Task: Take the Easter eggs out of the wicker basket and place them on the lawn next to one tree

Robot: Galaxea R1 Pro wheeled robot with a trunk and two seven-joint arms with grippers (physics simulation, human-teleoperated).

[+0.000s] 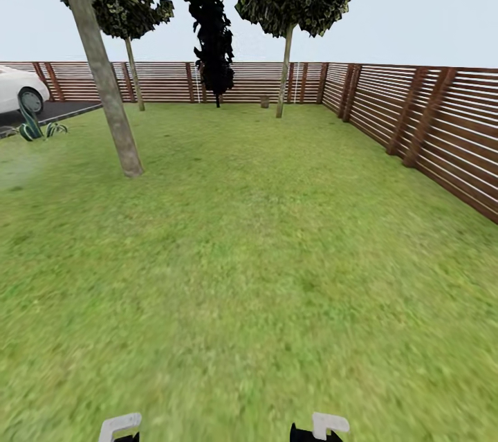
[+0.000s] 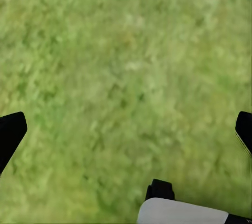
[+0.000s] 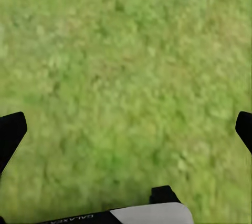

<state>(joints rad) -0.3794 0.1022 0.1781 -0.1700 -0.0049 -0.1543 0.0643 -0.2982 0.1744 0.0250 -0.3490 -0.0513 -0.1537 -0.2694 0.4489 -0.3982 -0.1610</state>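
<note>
Lawn [image 1: 263,276] stretches ahead; nearest tree [image 1: 104,82] at 11 o'clock, small brown object [image 1: 264,102], too small to identify, by fence [image 1: 429,124] at 12. Left gripper [image 2: 126,129] and right gripper [image 3: 126,129] fingers spread apart, empty, over grass.

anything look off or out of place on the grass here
Nothing stands out. The lawn is unbroken green, the fence stands straight, and the nearest tree merely leans. A small brown object by the far fence is too distant to identify.

One marking is showing: small upside-down letters reading "GALAXEA" on the dark band of the robot's white casing [image 3: 105,216], at the bottom edge of the right wrist view.
</note>
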